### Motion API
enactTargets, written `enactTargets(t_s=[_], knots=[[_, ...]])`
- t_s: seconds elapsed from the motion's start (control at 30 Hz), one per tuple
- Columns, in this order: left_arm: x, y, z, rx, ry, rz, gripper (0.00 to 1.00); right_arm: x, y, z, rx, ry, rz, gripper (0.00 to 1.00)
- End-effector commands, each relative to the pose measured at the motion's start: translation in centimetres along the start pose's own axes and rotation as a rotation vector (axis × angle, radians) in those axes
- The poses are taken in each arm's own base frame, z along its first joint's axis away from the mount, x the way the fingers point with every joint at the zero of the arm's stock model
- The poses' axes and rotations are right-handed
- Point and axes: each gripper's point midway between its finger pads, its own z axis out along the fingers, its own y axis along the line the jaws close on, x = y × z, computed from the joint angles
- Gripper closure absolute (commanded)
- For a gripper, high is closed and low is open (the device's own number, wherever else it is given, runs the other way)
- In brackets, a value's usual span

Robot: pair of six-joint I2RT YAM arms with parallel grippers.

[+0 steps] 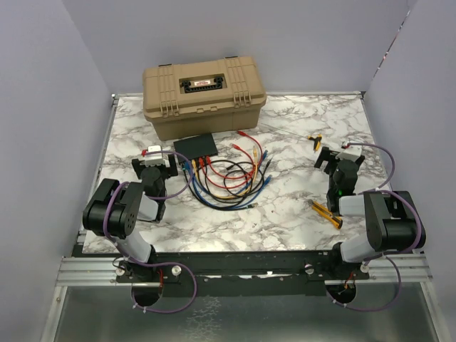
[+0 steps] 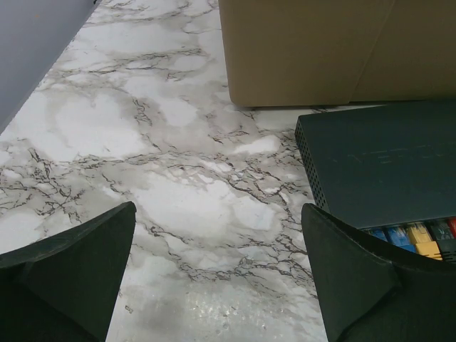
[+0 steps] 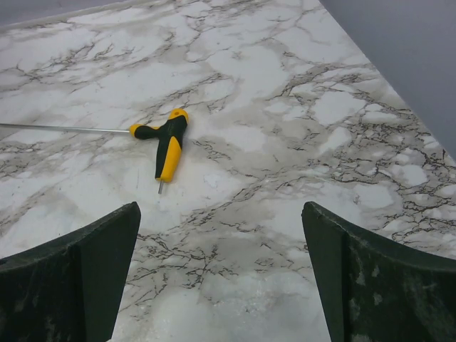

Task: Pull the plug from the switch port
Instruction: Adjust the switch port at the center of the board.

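Note:
The switch (image 1: 197, 147) is a flat matte-black box lying just in front of the tan toolbox; its top also fills the right side of the left wrist view (image 2: 388, 164). Blue, yellow and red plugs (image 1: 194, 164) sit in the ports along its near edge, and the blue and yellow plugs (image 2: 413, 236) peek out beside my left gripper's right finger. Their cables (image 1: 235, 178) loop over the marble to the right. My left gripper (image 1: 159, 161) stands open just left of the switch, with only bare table between its fingers (image 2: 217, 214). My right gripper (image 1: 338, 161) is open far to the right.
A large tan toolbox (image 1: 204, 94) stands at the back behind the switch. A yellow-and-black T-handle tool (image 3: 168, 140) lies ahead of the right gripper, and another yellow-handled tool (image 1: 325, 211) lies by the right arm. Grey walls close in both sides.

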Motion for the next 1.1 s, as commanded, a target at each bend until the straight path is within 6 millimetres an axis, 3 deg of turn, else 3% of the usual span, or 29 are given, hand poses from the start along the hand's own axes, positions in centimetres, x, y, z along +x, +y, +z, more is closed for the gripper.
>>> enactTargets(t_s=[0.0, 0.6, 0.7, 0.8, 0.87, 1.07], knots=[[-0.3, 0.2, 0.1, -0.010, -0.017, -0.001, 0.01, -0.7, 0.0, 0.3, -0.003, -0.031, 0.013, 0.00], [-0.5, 0.4, 0.1, -0.024, -0.022, -0.008, 0.01, -0.9, 0.0, 0.3, -0.005, -0.039, -0.003, 0.00], [-1.9, 1.6, -0.2, -0.095, -0.023, -0.037, 0.01, 0.0, 1.8, 1.6, -0.080, 0.143, -0.053, 0.00], [-3.3, 2.2, 0.0, -0.143, 0.024, -0.050, 0.01, -0.9, 1.5, 3.8, 0.096, 0.356, 0.143, 0.00], [-3.5, 1.7, 0.1, -0.119, 0.087, -0.030, 0.01, -1.3, 1.7, 4.5, 0.160, 0.406, 0.240, 0.00], [-3.5, 1.2, -1.3, -0.085, 0.173, -0.060, 0.01, -2.7, 3.6, 3.6, 0.105, 0.399, 0.420, 0.00]])
